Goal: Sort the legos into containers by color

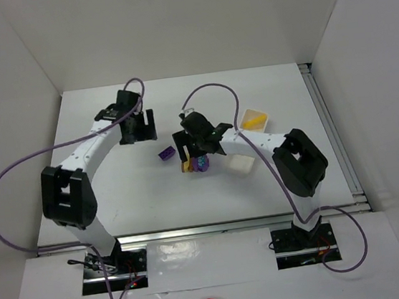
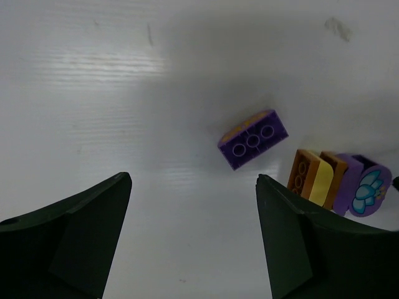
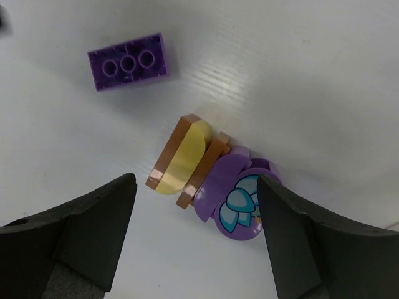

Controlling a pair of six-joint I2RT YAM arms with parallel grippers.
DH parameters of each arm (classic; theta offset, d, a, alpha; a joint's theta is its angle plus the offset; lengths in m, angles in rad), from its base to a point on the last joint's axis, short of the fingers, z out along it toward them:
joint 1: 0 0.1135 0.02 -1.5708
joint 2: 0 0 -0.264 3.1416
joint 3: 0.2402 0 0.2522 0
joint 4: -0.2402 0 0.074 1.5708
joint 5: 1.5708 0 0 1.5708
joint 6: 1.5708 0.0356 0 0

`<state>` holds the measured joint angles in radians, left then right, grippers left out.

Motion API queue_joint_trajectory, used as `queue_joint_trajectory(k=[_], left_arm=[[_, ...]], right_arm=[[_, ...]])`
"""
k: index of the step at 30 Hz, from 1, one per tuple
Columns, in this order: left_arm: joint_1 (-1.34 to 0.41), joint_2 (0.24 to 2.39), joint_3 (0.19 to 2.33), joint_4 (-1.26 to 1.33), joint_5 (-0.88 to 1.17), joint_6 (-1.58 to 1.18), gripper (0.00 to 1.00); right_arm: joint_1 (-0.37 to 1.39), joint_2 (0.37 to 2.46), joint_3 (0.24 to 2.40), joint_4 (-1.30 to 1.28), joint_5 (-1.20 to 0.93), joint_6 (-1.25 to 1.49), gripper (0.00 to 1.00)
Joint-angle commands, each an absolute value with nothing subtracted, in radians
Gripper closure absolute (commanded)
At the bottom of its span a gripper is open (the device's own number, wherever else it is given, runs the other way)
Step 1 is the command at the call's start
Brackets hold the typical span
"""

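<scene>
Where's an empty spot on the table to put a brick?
Biggest bare patch: the near middle of the table, between the left arm and right arm, nearer than the purple brick. The far strip behind the left gripper is bare. Crowded: the orange, yellow and purple cluster under the right gripper, the tray holding yellow and the other tray beside it.

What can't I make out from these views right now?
- Top view: the brick cluster is partly under the right gripper and too small to count.
- Top view: the right arm covers part of the nearer white container; its contents are unclear.
- Left wrist view: the left gripper cuts off the cluster's lower edge.
</scene>
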<state>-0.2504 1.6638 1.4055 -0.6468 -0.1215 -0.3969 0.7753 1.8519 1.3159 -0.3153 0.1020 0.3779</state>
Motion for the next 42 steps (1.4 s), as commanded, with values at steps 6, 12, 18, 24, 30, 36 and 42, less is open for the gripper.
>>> queue_joint_trajectory(k=[6,12,18,24,30,36,42], left_arm=[[-0.212,1.704,1.424,-0.686,-0.037,-0.498,0.08],[-0.054,1.605,1.39,-0.721,-0.066,-0.62,0.08],[0.07,1.502,1.318,-0.701,-0.055,-0.707,0.08],[0.094,1.502,1.318,-0.678,-0.012,-0.687,0.1],[0.094,1.502,1.308,-0.678,-0.003,-0.678,0.1],[0.094,1.502,1.308,-0.678,-0.012,-0.669,0.1],[0.094,1.493,1.308,-0.678,-0.012,-0.66,0.11]], right_arm=[[0.807,1.986,1.618,-0.409,0.101,0.224,0.13],[0.827,2.103,1.699,-0.408,0.11,0.167,0.01],[0.845,2.155,1.709,-0.353,0.124,0.158,0.01],[0.874,2.206,1.7,-0.321,0.163,0.14,0.01],[0.874,2.27,1.74,-0.296,0.192,0.152,0.01],[0.874,2.289,1.75,-0.261,0.216,0.182,0.09],[0.884,2.267,1.749,-0.255,0.261,0.192,0.32]])
